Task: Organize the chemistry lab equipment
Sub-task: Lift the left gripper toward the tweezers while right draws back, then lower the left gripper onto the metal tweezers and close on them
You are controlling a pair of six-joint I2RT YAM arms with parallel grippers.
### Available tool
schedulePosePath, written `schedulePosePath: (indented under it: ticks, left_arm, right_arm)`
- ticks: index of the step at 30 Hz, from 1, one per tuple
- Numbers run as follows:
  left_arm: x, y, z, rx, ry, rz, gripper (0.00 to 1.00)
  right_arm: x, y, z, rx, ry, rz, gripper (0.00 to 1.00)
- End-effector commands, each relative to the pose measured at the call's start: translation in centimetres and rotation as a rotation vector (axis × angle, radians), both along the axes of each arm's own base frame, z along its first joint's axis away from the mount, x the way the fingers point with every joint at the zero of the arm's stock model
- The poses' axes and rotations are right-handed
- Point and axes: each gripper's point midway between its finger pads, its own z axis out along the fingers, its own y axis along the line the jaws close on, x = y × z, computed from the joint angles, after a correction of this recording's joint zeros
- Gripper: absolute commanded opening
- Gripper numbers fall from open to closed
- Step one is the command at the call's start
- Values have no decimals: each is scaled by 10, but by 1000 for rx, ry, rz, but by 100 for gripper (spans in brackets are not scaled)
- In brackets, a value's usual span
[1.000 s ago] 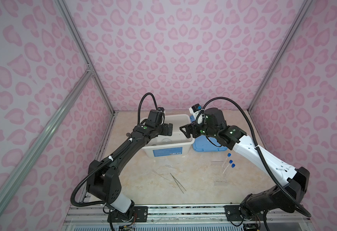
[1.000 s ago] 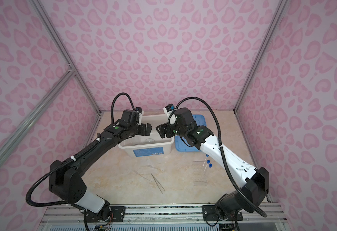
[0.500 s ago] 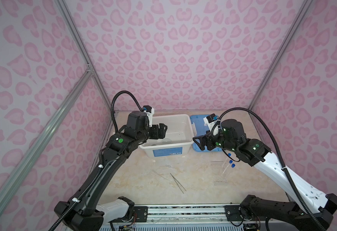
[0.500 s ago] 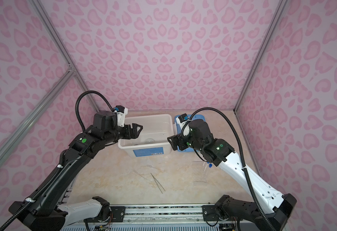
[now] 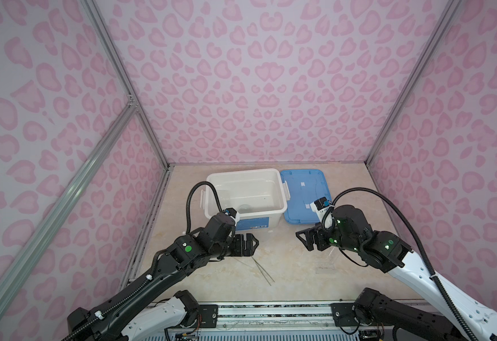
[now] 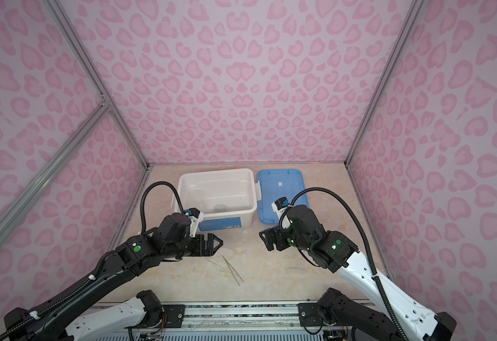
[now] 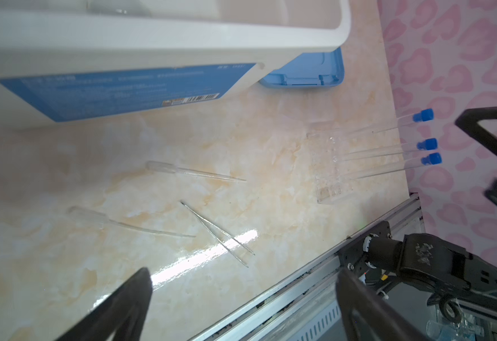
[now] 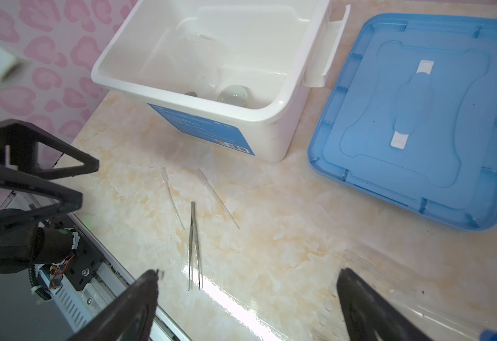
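Thin metal tweezers [image 5: 263,270] [image 8: 194,245] lie on the table in front of the white box. Two clear droppers [image 7: 194,172] [image 7: 129,223] lie beside them. Three clear blue-capped tubes [image 7: 427,144] stand in the clear rack [image 7: 330,165], which sits under my right arm. A round clear glass piece [image 8: 232,94] lies inside the box. My left gripper [image 5: 253,244] [image 7: 243,277] is open and empty, hovering left of the tweezers. Facing it from the right, my right gripper [image 5: 302,240] [image 8: 247,274] is open and empty too.
The white box [image 5: 244,172] stands open at the back middle. Its blue lid [image 5: 303,195] lies flat to its right. Pink patterned walls close in three sides. A metal rail [image 5: 271,310] runs along the front edge.
Both arms have drawn back from over the box toward the front and come down lower. The grippers now face each other in front of the box.
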Motion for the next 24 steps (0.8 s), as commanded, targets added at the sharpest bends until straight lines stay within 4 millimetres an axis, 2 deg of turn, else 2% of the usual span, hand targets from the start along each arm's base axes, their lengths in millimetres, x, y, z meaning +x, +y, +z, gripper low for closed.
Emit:
schedulePosePath:
  ticks: [1, 4, 7, 11, 13, 16, 19, 24]
  left_arm:
    - [12, -5, 0, -75, -12, 180, 98]
    - [7, -17, -16, -92, 46, 227, 97]
    - [-1, -27, -37, -105, 113, 309, 85]
    - [-10, -28, -69, -137, 219, 479, 76]
    - [-13, -33, -76, -160, 235, 501, 73]
    - [-13, -37, -77, -112, 232, 511, 71]
    - [-19, -45, -91, -69, 303, 526, 62]
    - [-24, -61, -114, -33, 359, 524, 56]
  right_arm:
    - [0, 4, -1, 33, -3, -15, 95]
    - [-1, 4, -7, 28, 9, -19, 95]
    - [-2, 2, -13, 10, 9, -32, 95]
    - [-3, -1, -17, 15, 4, -50, 95]
    - [-4, -1, -19, 25, 2, -51, 95]
    - [-5, -2, -20, 28, 0, -51, 95]
    - [-4, -3, -19, 36, -9, -57, 95]
    - [-2, -4, -16, 43, -24, -64, 95]
